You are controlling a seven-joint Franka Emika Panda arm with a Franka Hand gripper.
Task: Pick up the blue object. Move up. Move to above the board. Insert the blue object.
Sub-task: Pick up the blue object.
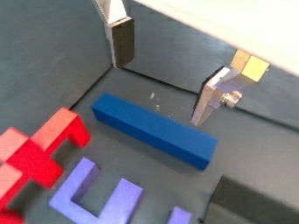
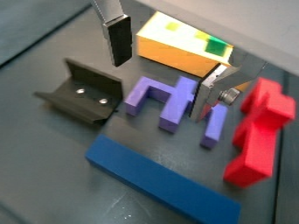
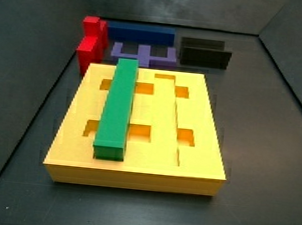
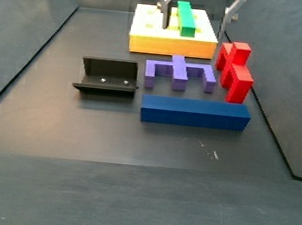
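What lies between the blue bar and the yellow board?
In a side view, the purple notched block lies between the blue bar and the yellow board, with the red piece alongside it. The gripper hangs open above the loose pieces.

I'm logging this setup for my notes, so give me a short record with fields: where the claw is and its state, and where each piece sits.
claw: open, empty, above the floor, over the pieces
blue bar: lying flat on the floor, not held
yellow board: flat on the floor, grooves and cut-outs facing up
green bar: lying in one long groove of the board
purple notched block: on the floor between blue bar and board
red block: on the floor beside the purple block
fixture: on the floor, apart from the pieces
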